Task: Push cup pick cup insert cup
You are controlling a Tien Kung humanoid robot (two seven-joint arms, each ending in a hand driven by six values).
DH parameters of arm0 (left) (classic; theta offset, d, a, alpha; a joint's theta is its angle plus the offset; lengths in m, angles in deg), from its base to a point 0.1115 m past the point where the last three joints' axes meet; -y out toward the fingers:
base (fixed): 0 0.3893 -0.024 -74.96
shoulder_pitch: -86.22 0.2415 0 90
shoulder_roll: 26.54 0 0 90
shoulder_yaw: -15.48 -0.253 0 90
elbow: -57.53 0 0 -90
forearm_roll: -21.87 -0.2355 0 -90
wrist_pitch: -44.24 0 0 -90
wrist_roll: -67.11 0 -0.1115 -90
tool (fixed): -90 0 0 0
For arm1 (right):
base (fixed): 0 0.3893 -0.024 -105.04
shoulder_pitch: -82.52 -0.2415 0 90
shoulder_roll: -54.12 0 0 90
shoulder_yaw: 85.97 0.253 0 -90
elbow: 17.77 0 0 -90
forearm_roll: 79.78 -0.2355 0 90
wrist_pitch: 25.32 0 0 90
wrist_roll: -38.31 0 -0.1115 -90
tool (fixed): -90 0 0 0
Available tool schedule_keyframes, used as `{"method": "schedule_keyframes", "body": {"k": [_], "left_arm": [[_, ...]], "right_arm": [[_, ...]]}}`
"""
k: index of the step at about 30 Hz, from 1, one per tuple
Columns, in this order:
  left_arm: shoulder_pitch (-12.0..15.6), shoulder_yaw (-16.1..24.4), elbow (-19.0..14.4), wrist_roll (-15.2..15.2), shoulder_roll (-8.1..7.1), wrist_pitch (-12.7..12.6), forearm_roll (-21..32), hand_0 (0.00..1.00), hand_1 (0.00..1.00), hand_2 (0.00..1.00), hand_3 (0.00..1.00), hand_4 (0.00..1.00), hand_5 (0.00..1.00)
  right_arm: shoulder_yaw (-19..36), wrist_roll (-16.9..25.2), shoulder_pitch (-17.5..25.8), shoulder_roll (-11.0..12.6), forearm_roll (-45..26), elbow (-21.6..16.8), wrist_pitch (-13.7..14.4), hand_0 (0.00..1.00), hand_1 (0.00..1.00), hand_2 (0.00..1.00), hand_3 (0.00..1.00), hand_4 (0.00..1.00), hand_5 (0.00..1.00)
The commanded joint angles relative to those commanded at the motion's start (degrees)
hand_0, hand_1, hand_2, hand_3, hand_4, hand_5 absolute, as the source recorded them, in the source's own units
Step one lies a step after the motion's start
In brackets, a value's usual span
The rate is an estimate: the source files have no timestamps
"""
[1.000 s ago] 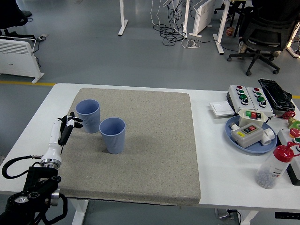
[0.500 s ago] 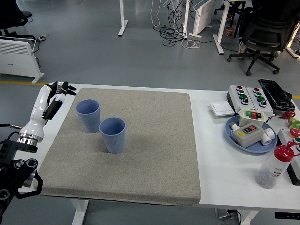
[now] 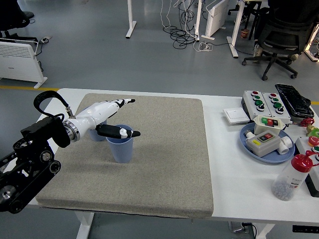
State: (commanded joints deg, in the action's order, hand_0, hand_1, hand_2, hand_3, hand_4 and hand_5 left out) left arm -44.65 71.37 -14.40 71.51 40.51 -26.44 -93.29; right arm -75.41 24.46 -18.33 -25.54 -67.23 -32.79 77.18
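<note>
While the left arm reaches in from the left edge, its white left hand (image 3: 110, 117) hangs over the grey mat (image 3: 164, 164) with the fingers stretched out flat and released, grasping nothing. The long fingers (image 3: 125, 102) point right and far, and the black-tipped thumb (image 3: 124, 133) lies across the rim of the near cup (image 3: 120, 148); whether it touches that rim cannot be told. The near cup, blue and ribbed, stands upright on the mat, left of the mat's middle. A second blue cup (image 3: 98, 135) stands just to its left and a little farther back, mostly hidden behind the hand and wrist, so only a strip of its wall shows below the palm. The two cups look close together, but contact between them cannot be made out. The mat covers the left and middle part of the white worktop (image 3: 229, 164). On the right side of the worktop, well apart from the cups, sit a blue plate (image 3: 249, 148) carrying white plastic bottles and a clear bottle with a red cap (image 3: 291, 177) near the right edge.
</note>
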Motion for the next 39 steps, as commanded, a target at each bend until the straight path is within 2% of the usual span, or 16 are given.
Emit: {"method": "schedule_keyframes", "body": {"k": [4, 6, 9, 11, 12, 17, 18, 29, 30, 35, 36, 39], "left_arm": [[-2.2, -2.9, 1.6, 1.2, 0.07, 3.4, -4.7, 0.895, 0.932, 0.998, 0.998, 0.975, 0.591], [-2.6, -3.5, 2.2, 1.3, 0.15, 3.8, -4.8, 0.888, 0.929, 0.998, 0.998, 0.954, 0.556], [-3.1, -4.2, 3.4, 1.3, 0.49, 4.2, -5.1, 0.888, 0.929, 0.998, 0.998, 0.954, 0.556], [-3.1, -4.4, 4.0, 1.0, 0.74, 4.0, -5.5, 0.888, 0.929, 0.998, 0.998, 0.954, 0.556], [-3.1, -4.4, 4.2, 0.9, 0.81, 3.8, -5.6, 0.788, 0.891, 0.986, 0.998, 0.912, 0.468], [-3.1, -5.0, 5.2, 0.1, 1.17, 3.0, -6.3, 0.788, 0.891, 0.986, 0.998, 0.912, 0.468], [-3.1, -5.2, 5.6, -0.2, 1.26, 2.8, -6.5, 0.689, 0.816, 0.909, 0.964, 0.863, 0.409], [-3.6, -5.6, 7.1, -1.2, 1.53, 1.8, -6.7, 0.654, 0.788, 0.889, 0.934, 0.830, 0.371], [-3.7, -5.6, 7.1, -1.3, 1.53, 1.7, -6.9, 0.474, 0.653, 0.749, 0.751, 0.753, 0.298], [-4.0, -5.6, 6.7, -1.4, 1.35, 1.8, -7.4, 0.474, 0.653, 0.749, 0.751, 0.753, 0.298], [-4.0, -5.5, 6.8, -1.4, 1.23, 1.8, -7.0, 0.385, 0.591, 0.708, 0.628, 0.664, 0.195], [-3.9, -5.3, 6.8, -1.6, 1.01, 2.1, -6.6, 0.385, 0.591, 0.708, 0.628, 0.664, 0.195]], "right_arm": [[0.0, 0.0, 0.3, 0.0, 0.1, 0.0, 0.0, 0.703, 0.641, 0.652, 0.583, 0.077, 0.466], [0.1, 0.0, 0.4, 0.0, 0.1, 0.0, 0.0, 0.703, 0.641, 0.652, 0.583, 0.077, 0.465], [0.2, -0.1, 0.5, 0.0, 0.3, 0.0, 0.0, 0.703, 0.641, 0.652, 0.583, 0.077, 0.465], [0.3, -0.2, 0.7, -0.1, 0.6, 0.0, 0.0, 0.703, 0.641, 0.652, 0.583, 0.077, 0.465], [0.4, -0.2, 0.7, -0.1, 0.6, 0.0, 0.0, 0.703, 0.641, 0.651, 0.583, 0.077, 0.464], [0.7, -0.4, 0.9, -0.1, 1.1, 0.0, 0.0, 0.703, 0.641, 0.651, 0.583, 0.077, 0.464], [0.8, -0.5, 1.0, -0.1, 1.3, 0.0, 0.0, 0.703, 0.641, 0.651, 0.583, 0.078, 0.461], [0.4, -0.3, 0.9, -0.1, 0.7, -0.1, 0.0, 0.703, 0.641, 0.652, 0.583, 0.078, 0.461], [0.3, -0.2, 0.9, -0.1, 0.6, -0.1, 0.0, 0.703, 0.642, 0.652, 0.583, 0.078, 0.460], [0.2, -0.2, 0.7, 0.0, 0.4, 0.0, 0.0, 0.703, 0.642, 0.652, 0.583, 0.078, 0.460], [0.2, -0.2, 0.7, 0.0, 0.4, 0.0, 0.0, 0.703, 0.641, 0.652, 0.583, 0.078, 0.460], [0.1, -0.1, 0.6, 0.0, 0.2, 0.0, 0.0, 0.703, 0.641, 0.652, 0.583, 0.078, 0.460]]}}
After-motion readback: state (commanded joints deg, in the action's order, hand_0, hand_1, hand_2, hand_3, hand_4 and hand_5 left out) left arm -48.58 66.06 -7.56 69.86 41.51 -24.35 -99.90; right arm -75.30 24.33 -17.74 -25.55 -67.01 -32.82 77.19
